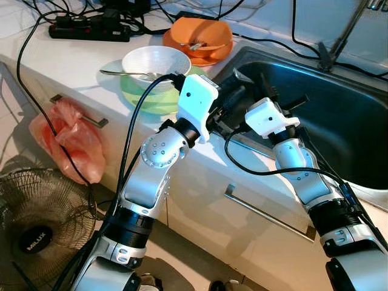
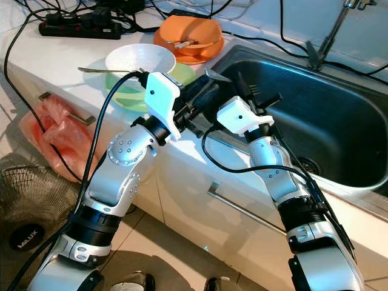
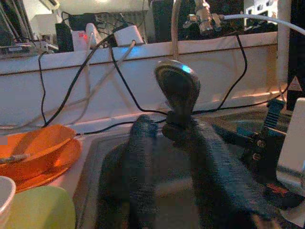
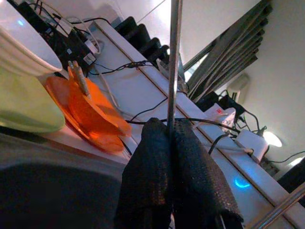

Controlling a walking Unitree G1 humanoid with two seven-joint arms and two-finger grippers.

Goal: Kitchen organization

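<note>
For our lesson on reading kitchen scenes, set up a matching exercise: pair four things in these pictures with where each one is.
Things:
1. white bowl
2. orange bowl
3. pink plastic bag
4. spoon

Places:
A. hanging from a cabinet handle
B. lying in the white bowl
C. stacked on the green bowl
D. on an orange plate near the back of the counter

Pairs: 1-C, 2-D, 3-A, 4-B
</note>
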